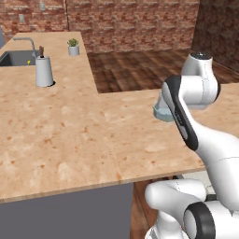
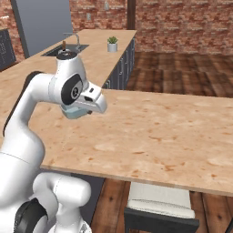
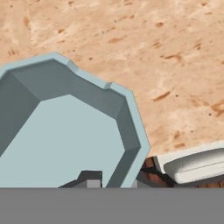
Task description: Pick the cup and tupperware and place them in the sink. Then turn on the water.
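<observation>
Currently catalogued, item by item:
Gripper (image 3: pixel 113 183): closed narrowly on the wall of the tupperware — one dark tip inside the rim, the other outside it, seen in the hand view; hidden behind the arm in the left base view, partly visible in the right one.
Tupperware (image 3: pixel 65 140): pale blue-grey, shallow, angled corners, interior bare; carried above the wood-look counter, close under the hand. Visible as a pale blue edge (image 1: pixel 161 111) left of the forearm in the left base view and below the wrist (image 2: pixel 73 111) in the right base view.
Arm (image 1: pixel 186 112): white with dark joints, bent over the near stretch of counter, well apart from the sink.
Counter (image 1: pixel 70 140): light wood-look, L-shaped, running from the near peninsula to the far corner by the brick wall.
Sink (image 1: pixel 16 58): dark grey basin set in the far left end of the counter; also far back in the right base view (image 2: pixel 66 50).
Faucet (image 1: pixel 25 42): grey metal, arched over the basin.
Cup: possibly the small yellow speck at the basin's edge (image 1: pixel 29 61) — too small to tell.
Paper-towel roll (image 1: pixel 44 71): tall, white, upright, just beside the sink.
Potted plant (image 1: pixel 73 46): small, green, in a white pot, beyond the roll.
Stool (image 2: pixel 159 202): pale cushioned seat below the counter's near edge.
</observation>
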